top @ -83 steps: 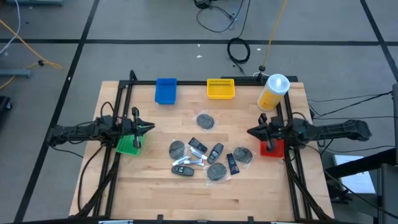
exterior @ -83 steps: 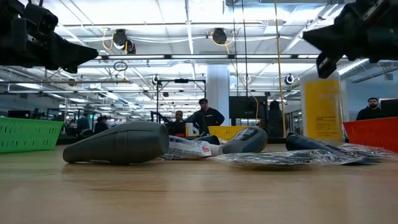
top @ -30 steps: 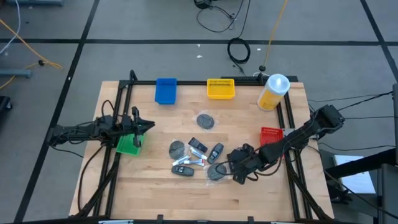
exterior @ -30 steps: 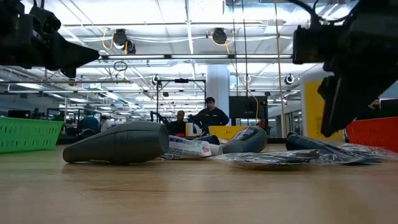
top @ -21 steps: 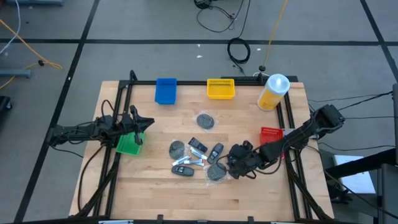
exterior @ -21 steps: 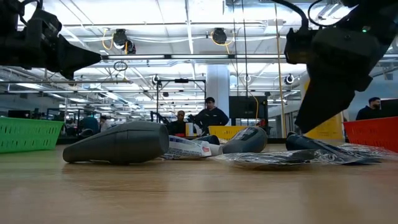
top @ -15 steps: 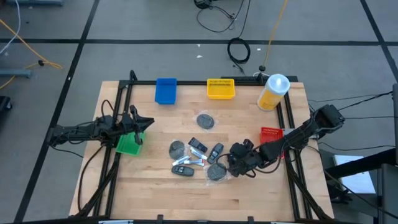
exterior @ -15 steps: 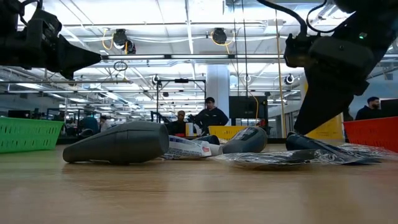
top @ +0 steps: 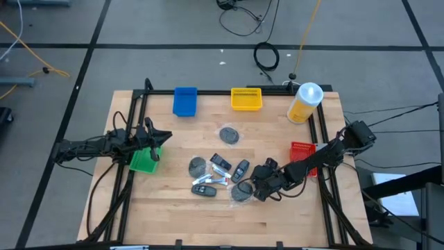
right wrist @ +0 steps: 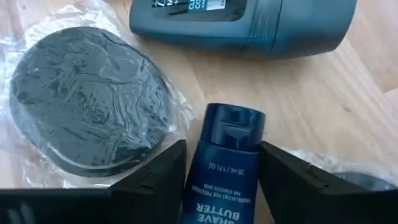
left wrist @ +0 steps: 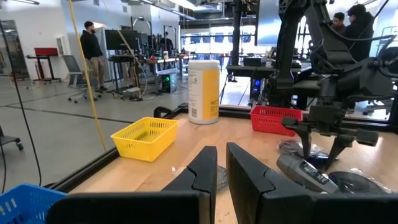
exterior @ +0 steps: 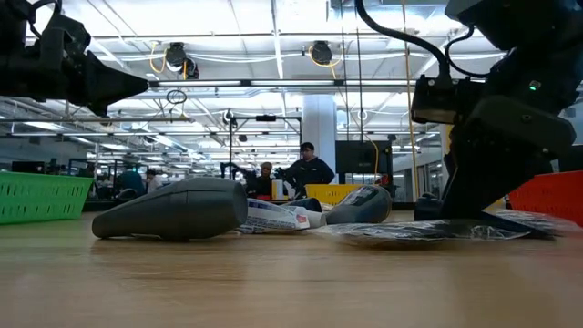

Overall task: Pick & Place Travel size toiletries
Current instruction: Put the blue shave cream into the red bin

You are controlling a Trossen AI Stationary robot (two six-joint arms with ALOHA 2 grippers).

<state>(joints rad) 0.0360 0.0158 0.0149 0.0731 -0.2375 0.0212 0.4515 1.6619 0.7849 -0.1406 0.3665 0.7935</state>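
Right gripper (right wrist: 221, 168) is down at the toiletry pile, lower centre-right of the high view, its fingers (right wrist: 155, 171) straddling a blue tube (right wrist: 221, 165) lying on the tabletop (top: 291, 215) — a finger on each side, not visibly clamped. A wrapped disc (right wrist: 87, 102) lies just beside. Left gripper (top: 158, 139) waits, fingers clenched, over the green tray (top: 143, 161).

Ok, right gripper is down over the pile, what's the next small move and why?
Probably finish closing the right gripper on the dark blue shave butter tube, then lift. The wrist view shows its fingers either side of the tube with small gaps left, and the wrapped grey disc lies close beside one finger, so close gently.
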